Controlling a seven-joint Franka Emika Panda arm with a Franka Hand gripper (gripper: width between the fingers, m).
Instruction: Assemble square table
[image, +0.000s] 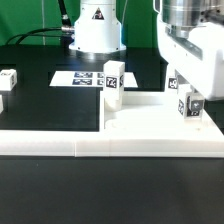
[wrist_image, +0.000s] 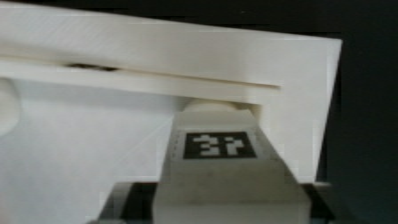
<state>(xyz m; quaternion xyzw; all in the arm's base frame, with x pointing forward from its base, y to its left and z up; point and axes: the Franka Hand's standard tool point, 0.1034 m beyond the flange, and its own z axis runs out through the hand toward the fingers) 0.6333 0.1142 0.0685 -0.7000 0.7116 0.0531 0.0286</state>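
The square tabletop (image: 150, 112) is a thick white slab lying flat on the black table at the exterior view's right. One white tagged leg (image: 112, 82) stands upright on its far left corner. My gripper (image: 190, 100) is shut on a second white tagged leg (image: 191, 110) and holds it upright at the slab's right side, with its lower end at the slab surface. In the wrist view this leg (wrist_image: 222, 150) shows its tag between my dark fingers (wrist_image: 139, 200), and its far end meets the slab (wrist_image: 107, 95). I cannot tell whether it is seated.
A long low white wall (image: 80, 145) runs along the front of the slab. The marker board (image: 82, 77) lies behind, in front of the robot base (image: 95, 30). Two more tagged legs (image: 8, 80) lie at the exterior view's left edge.
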